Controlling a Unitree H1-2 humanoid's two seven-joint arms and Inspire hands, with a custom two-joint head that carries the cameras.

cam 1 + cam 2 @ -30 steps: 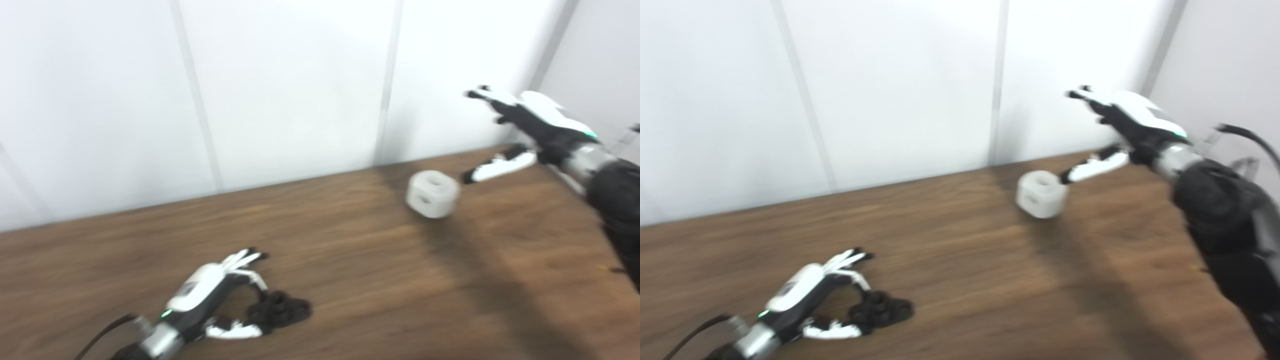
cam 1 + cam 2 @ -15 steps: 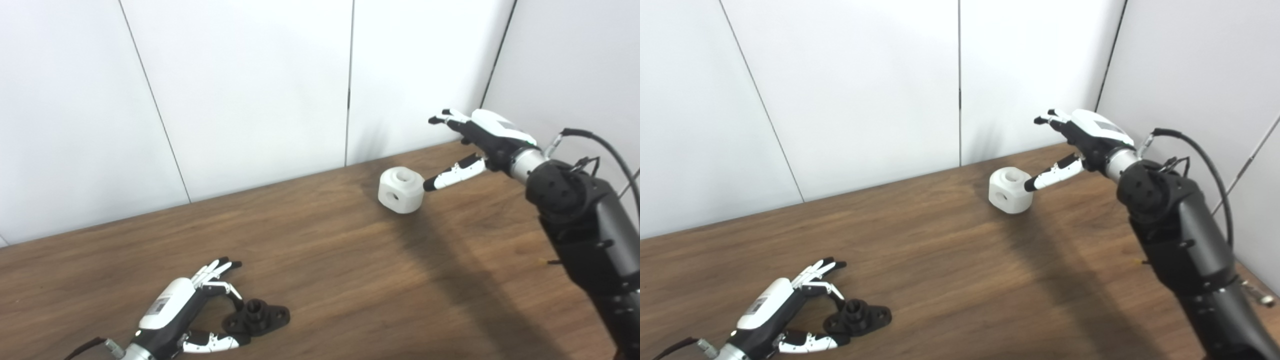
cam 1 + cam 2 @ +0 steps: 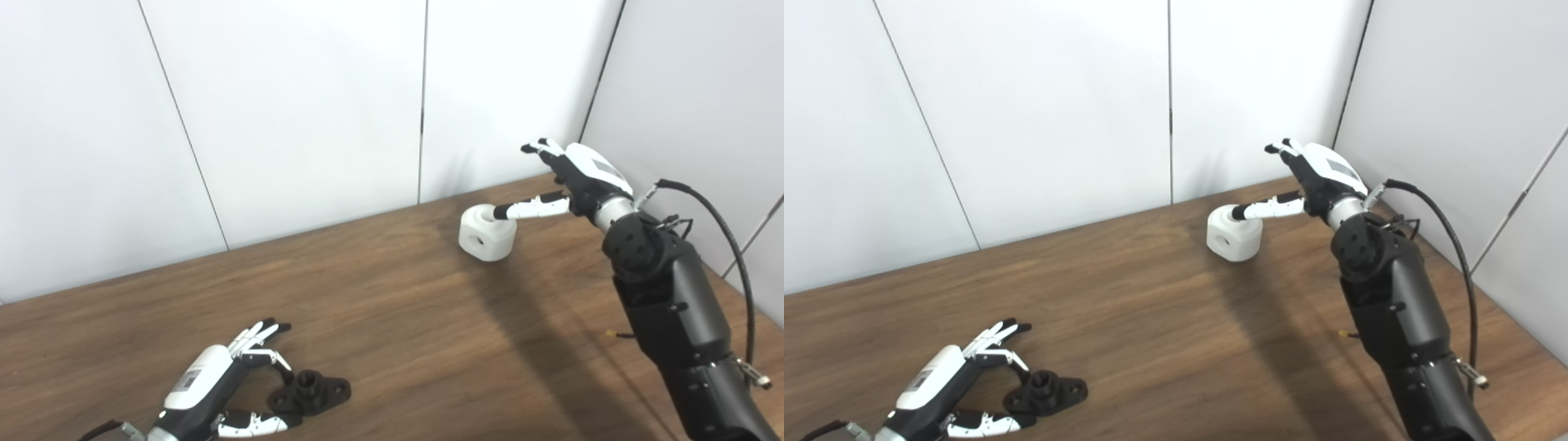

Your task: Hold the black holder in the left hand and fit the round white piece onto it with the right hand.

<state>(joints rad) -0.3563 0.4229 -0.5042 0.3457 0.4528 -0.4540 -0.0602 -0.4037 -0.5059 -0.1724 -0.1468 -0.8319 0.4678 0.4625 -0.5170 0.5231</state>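
Holder [image 3: 310,392], flat black plastic with an upright stub, lay with its long axis across the wooden table [image 3: 392,318], between the left hand's [image 3: 211,383] spread fingers. The piece [image 3: 487,233], a rounded white block, sat far right, hole up. The open right hand's [image 3: 579,177] thumb had moved over its top.

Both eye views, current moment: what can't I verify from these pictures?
- Whether the left hand touches the black holder: its fingers hide the contact side in both views.
- Whether the right hand thumb tip sits in or merely over the top hole of the round white piece: the thumb covers it.
- The left arm: cut off by the bottom edge.
- The white piece's far side and underside: self-hidden.
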